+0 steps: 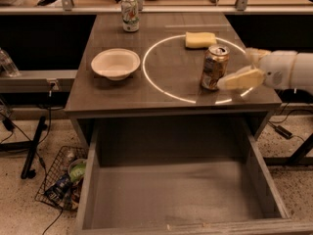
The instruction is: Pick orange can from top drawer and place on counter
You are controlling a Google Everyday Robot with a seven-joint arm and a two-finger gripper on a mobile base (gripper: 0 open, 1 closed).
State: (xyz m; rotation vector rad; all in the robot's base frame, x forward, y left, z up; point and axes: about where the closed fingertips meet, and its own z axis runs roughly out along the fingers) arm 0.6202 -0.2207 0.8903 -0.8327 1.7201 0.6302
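Just to the left of the gripper (235,69) stands the orange can (214,66), upright on the counter (107,94), with its long axis vertical and its silver top up. It sits inside the white circle (145,72), near the circle's right-hand arc. The gripper reaches in from the right edge of the counter with its fingers (242,79) spread. One finger runs forward and low toward the base of the can, and the other sits farther back and well apart from it. The can is not between them. The tip of the nearer finger is just beside the can's lower right side, and whether it touches cannot be told.

This left-right relation is what the coming move depends on. The can lies directly along the line of the arm, so the safe way out looks like straight back to the right, away from the can. Any sideways sweep of the near finger could tip it.

Below and in front of the gripper, the top drawer (176,195) is pulled open, and its bare bottom shows. Beyond the can from the gripper, farther left, is a bowl (116,63). Behind the can lies a sponge (200,39), and a white-and-green can (129,13) stands at the far edge. With the can standing on the counter, the task looks essentially done.
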